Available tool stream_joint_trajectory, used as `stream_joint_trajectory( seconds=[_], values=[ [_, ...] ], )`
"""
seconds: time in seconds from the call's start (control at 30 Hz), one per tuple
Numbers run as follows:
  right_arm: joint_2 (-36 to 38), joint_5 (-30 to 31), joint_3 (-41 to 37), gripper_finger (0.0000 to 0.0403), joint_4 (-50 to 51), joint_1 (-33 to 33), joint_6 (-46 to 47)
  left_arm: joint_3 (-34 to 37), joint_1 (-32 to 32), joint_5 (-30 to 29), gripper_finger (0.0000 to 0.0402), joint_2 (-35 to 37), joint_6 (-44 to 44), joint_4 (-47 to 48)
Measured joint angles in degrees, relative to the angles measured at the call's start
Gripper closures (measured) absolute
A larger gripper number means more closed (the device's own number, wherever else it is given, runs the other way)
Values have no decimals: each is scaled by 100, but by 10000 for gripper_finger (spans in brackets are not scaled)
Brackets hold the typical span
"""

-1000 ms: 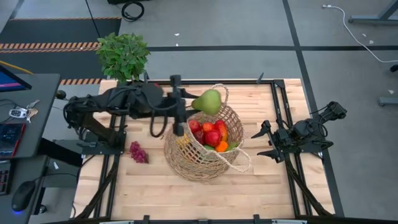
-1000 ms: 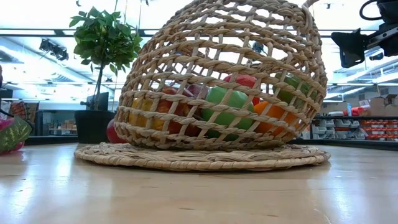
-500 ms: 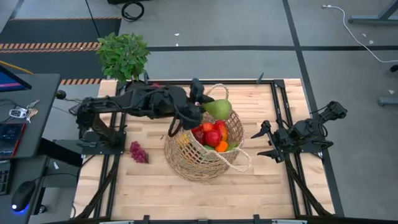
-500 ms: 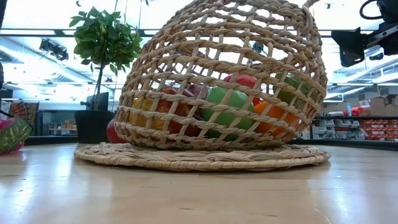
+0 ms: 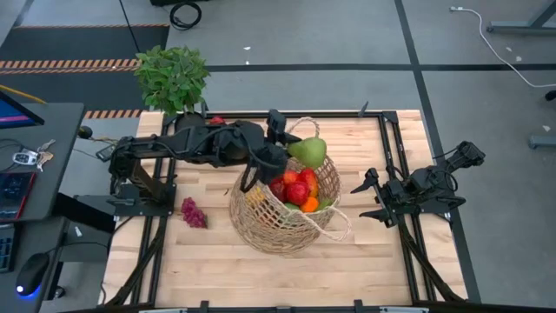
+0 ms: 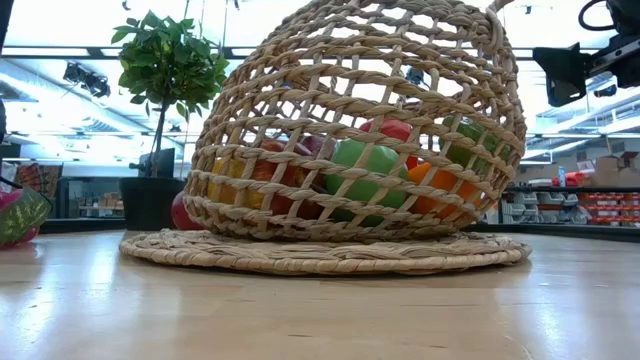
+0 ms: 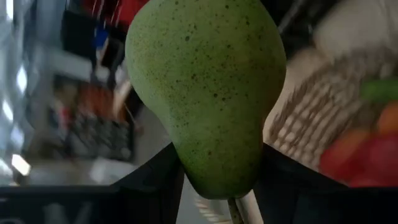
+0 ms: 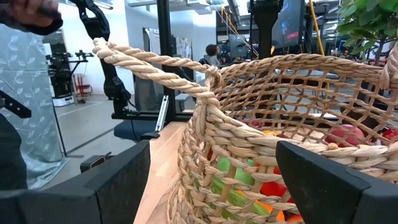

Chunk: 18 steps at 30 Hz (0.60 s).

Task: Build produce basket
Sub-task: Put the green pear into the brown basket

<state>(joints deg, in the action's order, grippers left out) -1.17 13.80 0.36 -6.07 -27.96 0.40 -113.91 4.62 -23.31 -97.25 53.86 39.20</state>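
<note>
Above basket (image 5: 282,209) rim: left gripper (image 5: 291,153) clamps pear (image 5: 307,152).

I see a speckled green pear (image 5: 308,151), a tan open-weave basket (image 5: 261,222) of red and orange fruit (image 5: 295,187), and dark purple grapes (image 5: 192,212).

One basket (image 5: 282,213), one pear (image 5: 307,152), one grape bunch (image 5: 192,212), one plant (image 5: 172,76).

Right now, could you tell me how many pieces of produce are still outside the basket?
3: a green pear held by the left gripper over the basket, and purple grapes and a red fruit on the table. Others may be hidden.
</note>
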Motion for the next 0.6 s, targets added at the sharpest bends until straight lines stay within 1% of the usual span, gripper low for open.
stream_joint_trajectory(
  seconds=[0.27, 0.4, 0.5, 0.6],
  values=[
    [0, 0, -2, 53, -11, 2, 0, 0, -26, 7, 237, 0, -3952, 4],
    [0, 0, -2, 53, -11, 0, 0, 0, -35, 2, 237, 0, -5779, 2],
    [0, 0, 0, 53, -11, 2, 0, 0, -23, 25, 237, 0, -7020, 2],
    [0, 0, -2, 53, -10, 2, 0, 0, -11, 250, 236, 2, -8044, 2]
  ],
)
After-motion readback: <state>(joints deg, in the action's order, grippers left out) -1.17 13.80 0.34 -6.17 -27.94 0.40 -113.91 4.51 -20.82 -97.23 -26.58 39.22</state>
